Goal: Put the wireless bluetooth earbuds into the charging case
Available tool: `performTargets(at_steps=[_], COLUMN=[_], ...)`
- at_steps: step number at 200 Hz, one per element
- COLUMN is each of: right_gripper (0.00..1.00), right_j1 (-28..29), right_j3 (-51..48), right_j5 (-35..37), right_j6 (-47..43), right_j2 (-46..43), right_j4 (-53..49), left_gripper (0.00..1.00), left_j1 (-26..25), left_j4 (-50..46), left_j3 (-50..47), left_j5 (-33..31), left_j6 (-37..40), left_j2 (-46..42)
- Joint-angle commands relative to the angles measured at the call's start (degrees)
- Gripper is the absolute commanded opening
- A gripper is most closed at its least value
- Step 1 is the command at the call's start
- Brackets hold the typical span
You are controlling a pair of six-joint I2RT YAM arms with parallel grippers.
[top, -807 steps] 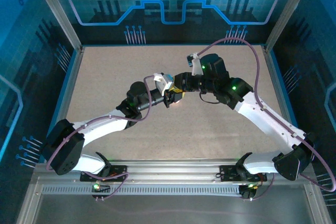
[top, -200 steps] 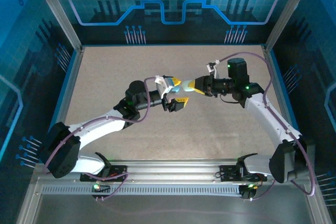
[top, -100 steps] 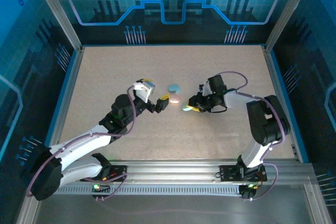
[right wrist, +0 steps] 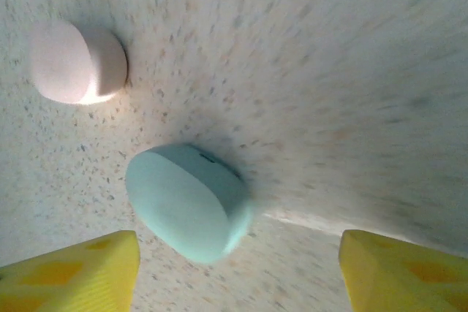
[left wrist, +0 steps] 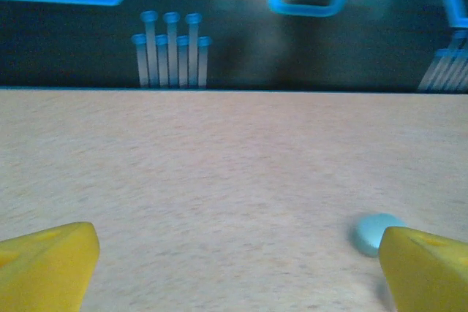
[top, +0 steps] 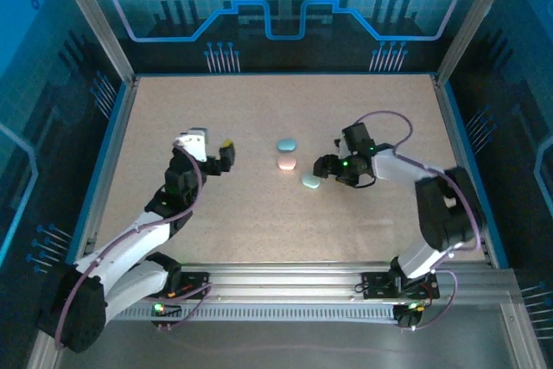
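- Top external: we note three closed oval cases lying on the table (top: 259,231) near its middle. The blue case (top: 286,144) lies farthest back, the pink case (top: 285,162) just in front of it, and the teal case (top: 310,181) nearest and off to the right.
- Top external: the left gripper (top: 212,149) stands left of the cases and well apart from them. The right gripper (top: 323,172) sits just beside the teal case.
- Left wrist: the left gripper's yellow fingers (left wrist: 45,267) are spread wide and hold nothing. A bluish case (left wrist: 376,233) lies on the table just beside the right-hand finger.
- Right wrist: the right gripper's jaws stand wide apart and hold nothing. The teal case lies free on the table just ahead of the gap, touching neither finger, with the pink case beyond it.
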Motion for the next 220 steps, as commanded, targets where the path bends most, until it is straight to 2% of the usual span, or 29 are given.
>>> performTargets(at_steps=[1, 15, 25, 36, 49, 56, 61, 77, 87, 96, 103, 112, 121, 133, 136, 146, 156, 220], right_gripper=[0.77, 0.81, 0.86, 0.86, 0.89, 0.90, 0.89, 0.90, 0.89, 0.89, 0.91, 0.92, 0.93, 0.95, 0.99, 1.00, 1.00, 1.00], right_j1=[-1.21, -1.56, -2.25, -3.29, -5.74, -7.14, -7.50, -8.44, -12.18, -13.45, -13.59, -13.48, -13.44, -13.23, -13.64, -14.70, -14.21, -13.91], right_j3=[2.38, -2.57, -11.92, -16.90, -20.65, -21.68, -20.84, -26.40, -27.42, -29.26, -31.05, -30.77, -30.97, -28.13, -28.16, -28.19, -28.00, -27.88], right_j5=[26.25, 37.27, 40.65, 41.18, 37.49, 35.54, 33.93, 27.21, 17.24, 14.36, 13.29, 11.09, 11.34, 19.40, 18.83, 17.84, 18.36, 17.23], right_j6=[-7.63, -15.82, -24.65, -30.34, -31.73, -32.36, -32.45, -36.74, -35.44, -35.19, -35.93, -36.71, -36.77, -33.42, -32.96, -32.20, -32.63, -33.46], right_j2=[-9.17, -13.83, -15.60, -15.50, -13.26, -11.69, -11.21, -10.50, -8.56, -5.51, -3.31, -5.09, -4.41, -3.90, -3.74, -4.06, -3.99, -4.01], right_j4=[-7.45, 0.33, 14.91, 25.17, 34.59, 40.26, 39.91, 56.52, 59.90, 65.42, 71.99, 68.05, 69.70, 64.80, 65.29, 64.78, 64.58, 64.24], left_gripper=[0.99, 0.99, 0.99, 0.99, 0.99, 0.99, 0.99, 0.99, 0.99, 0.99, 0.99, 0.99, 0.99, 0.99, 0.99, 0.99, 0.99, 0.99], left_j1=[6.01, 10.53, 12.77, 14.32, 15.64, 15.96, 16.36, 17.13, 18.42, 19.50, 19.66, 19.66, 19.70, 19.76, 19.75, 19.39, 18.70, 18.69], left_j4=[-6.53, -6.63, -3.28, 2.99, 10.43, 8.00, 9.18, 22.08, 30.10, 32.93, 38.75, 46.98, 42.41, 40.91, 39.75, 31.80, 35.16, 33.92], left_j3=[-0.45, -0.98, -2.29, -4.28, -5.21, -3.15, -2.72, -5.26, -6.45, -6.79, -7.93, -9.76, -9.86, -7.82, -6.99, -4.49, -4.80, -4.45], left_j5=[-5.16, -4.73, -3.44, -0.32, 2.10, 3.78, 6.23, 11.11, 13.16, 15.75, 17.52, 19.25, 19.09, 13.44, 12.02, 9.35, 8.50, 9.28], left_j6=[-0.48, 0.00, 0.77, 2.42, 3.79, 3.98, 5.07, 6.17, 5.00, 4.61, 5.29, 6.21, 5.68, 4.18, 3.74, 2.73, 3.74, 3.78], left_j2=[-0.21, 2.70, 5.21, 8.96, 14.95, 16.57, 17.59, 21.26, 24.75, 28.11, 31.59, 35.62, 32.98, 34.06, 34.39, 32.81, 34.05, 33.76])
